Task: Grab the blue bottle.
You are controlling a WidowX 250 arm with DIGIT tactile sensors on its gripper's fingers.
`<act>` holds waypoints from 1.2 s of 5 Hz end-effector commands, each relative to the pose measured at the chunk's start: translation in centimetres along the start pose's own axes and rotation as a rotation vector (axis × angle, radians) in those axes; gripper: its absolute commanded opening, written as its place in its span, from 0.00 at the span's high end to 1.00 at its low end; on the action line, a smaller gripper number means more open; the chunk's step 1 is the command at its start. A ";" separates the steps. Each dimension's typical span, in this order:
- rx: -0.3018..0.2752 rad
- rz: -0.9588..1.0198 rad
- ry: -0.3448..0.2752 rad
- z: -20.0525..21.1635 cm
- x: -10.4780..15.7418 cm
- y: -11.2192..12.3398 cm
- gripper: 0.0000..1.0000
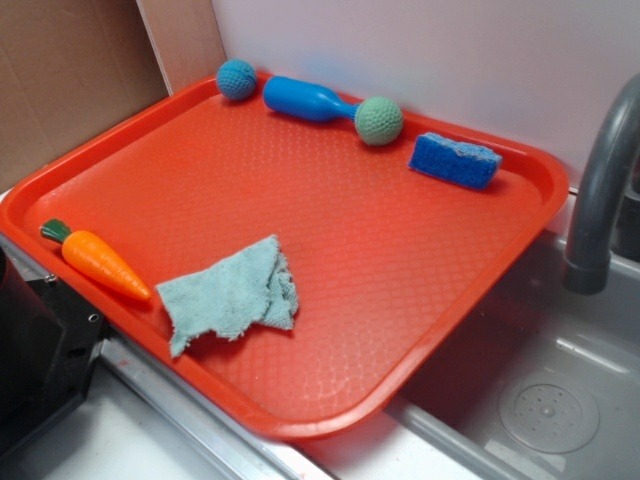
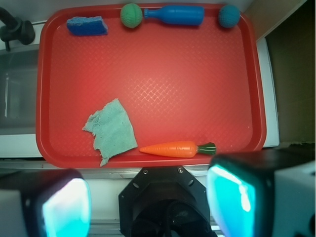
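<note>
The blue bottle (image 1: 308,100) (image 2: 177,15) lies on its side along the far edge of the red tray (image 1: 330,250) (image 2: 197,94). Its narrow neck touches a green crocheted ball (image 1: 379,121) (image 2: 131,15), and a blue-teal ball (image 1: 237,79) (image 2: 229,15) sits off its fat end. My gripper (image 2: 150,202) is open, high above the tray's near edge, far from the bottle, with nothing between its fingers (image 2: 232,200). The exterior view does not show the fingers.
A blue sponge (image 1: 455,160) (image 2: 87,25) lies at the tray's far corner. An orange carrot (image 1: 97,262) (image 2: 175,148) and a teal cloth (image 1: 230,293) (image 2: 110,129) lie near the front edge. A grey faucet (image 1: 600,190) and sink basin (image 1: 540,400) stand beside the tray.
</note>
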State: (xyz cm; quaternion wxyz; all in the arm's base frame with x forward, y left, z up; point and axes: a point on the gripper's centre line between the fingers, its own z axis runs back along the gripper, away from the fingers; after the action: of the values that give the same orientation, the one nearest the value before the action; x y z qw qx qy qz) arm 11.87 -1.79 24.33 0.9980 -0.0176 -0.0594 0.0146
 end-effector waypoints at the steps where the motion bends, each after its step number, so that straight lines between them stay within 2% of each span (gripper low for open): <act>1: 0.000 0.000 0.000 0.0 0.0 0.0 0.00; 2: 0.035 0.164 -0.019 -5.5 4.4 1.5 0.00; 3: 0.040 0.368 -0.152 -7.6 9.4 2.2 0.00; 4: 0.006 0.531 -0.107 -9.1 12.2 3.6 0.00; 6: 0.006 0.531 -0.107 -9.1 12.2 3.6 0.00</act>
State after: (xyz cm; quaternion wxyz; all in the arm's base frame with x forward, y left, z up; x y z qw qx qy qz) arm 24.40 0.97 15.12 0.9586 -0.0227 -0.0805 0.2721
